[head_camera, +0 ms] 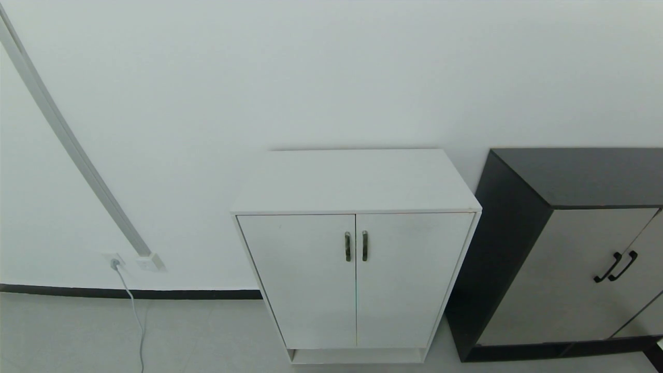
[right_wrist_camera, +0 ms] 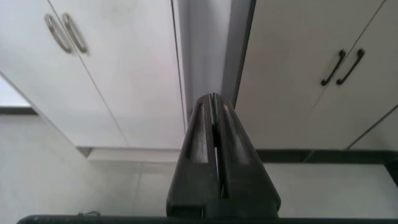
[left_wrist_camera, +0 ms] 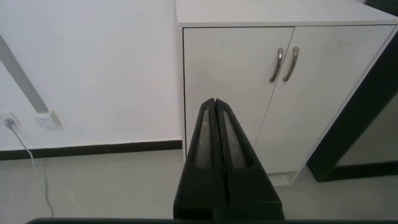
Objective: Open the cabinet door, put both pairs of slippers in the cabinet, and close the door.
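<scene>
Left gripper (left_wrist_camera: 215,102) is fully closed and empty, facing the white cabinet (head_camera: 362,300). Right gripper (right_wrist_camera: 213,96) is likewise closed and empty, facing the gap between white cabinet and black cabinet (head_camera: 559,259). White cabinet stands on grey floor (head_camera: 77,331) against the wall (head_camera: 311,77), doors (head_camera: 305,280) closed. Socket (head_camera: 115,260) with cable (head_camera: 135,316) sits left of it.

white cabinet (head_camera: 355,181): I can read no text, number or label on its top or its two doors.
black cabinet (head_camera: 580,173): I can make out no print or sign on it.
wall socket (head_camera: 115,260): too small for me to read any marking.
</scene>
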{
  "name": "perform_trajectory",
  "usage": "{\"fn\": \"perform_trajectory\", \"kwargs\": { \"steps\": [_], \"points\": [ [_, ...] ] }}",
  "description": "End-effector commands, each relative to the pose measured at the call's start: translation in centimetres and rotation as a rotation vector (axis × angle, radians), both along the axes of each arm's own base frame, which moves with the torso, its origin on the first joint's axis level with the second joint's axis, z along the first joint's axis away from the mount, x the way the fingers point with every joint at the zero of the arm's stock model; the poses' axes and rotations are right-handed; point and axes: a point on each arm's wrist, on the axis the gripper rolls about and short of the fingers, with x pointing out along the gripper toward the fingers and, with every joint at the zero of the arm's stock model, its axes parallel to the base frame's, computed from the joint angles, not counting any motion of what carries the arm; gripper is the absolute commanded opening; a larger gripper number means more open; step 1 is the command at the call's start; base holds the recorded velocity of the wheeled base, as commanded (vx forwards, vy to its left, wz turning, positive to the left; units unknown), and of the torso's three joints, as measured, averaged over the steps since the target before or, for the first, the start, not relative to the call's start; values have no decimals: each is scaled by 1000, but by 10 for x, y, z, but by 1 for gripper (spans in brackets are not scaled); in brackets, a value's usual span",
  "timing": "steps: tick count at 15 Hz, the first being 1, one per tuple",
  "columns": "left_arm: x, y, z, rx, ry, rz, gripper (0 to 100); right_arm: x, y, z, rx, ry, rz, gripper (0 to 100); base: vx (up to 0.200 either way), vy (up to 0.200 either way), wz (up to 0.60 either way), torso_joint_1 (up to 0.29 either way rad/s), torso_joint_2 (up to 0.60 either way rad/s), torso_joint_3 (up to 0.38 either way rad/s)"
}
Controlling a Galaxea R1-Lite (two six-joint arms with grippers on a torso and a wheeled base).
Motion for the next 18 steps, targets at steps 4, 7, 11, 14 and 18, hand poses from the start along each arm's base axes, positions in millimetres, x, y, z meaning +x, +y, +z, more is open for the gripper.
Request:
{"fn": "perform_trajectory", "kwargs": {
  "steps": [4, 7, 11, 14, 18],
  "points": [
    [0, 0, 0, -2, 1, 5, 0, -7, 0, -2, 11, -93, -36, 0, 0, 0, 0, 0, 0, 0],
    [0, 0, 0, -2, 1, 4, 0, -7, 0, -1, 88, -101, -47, 0, 0, 0, 0, 0, 0, 0],
    [0, 0, 0, -2, 1, 4, 0, -7, -1, -1, 104, -111, -101, 0, 0, 0, 0, 0, 0, 0],
    [0, 0, 0, 7, 1, 0, 0, -7, -1, -1, 104, -111, -102, 0, 0, 0, 0, 0, 0, 0],
    [0, 0, 0, 7, 1, 0, 0, -7, -1, -1, 101, -110, -101, 0, 0, 0, 0, 0, 0, 0]
  ]
}}
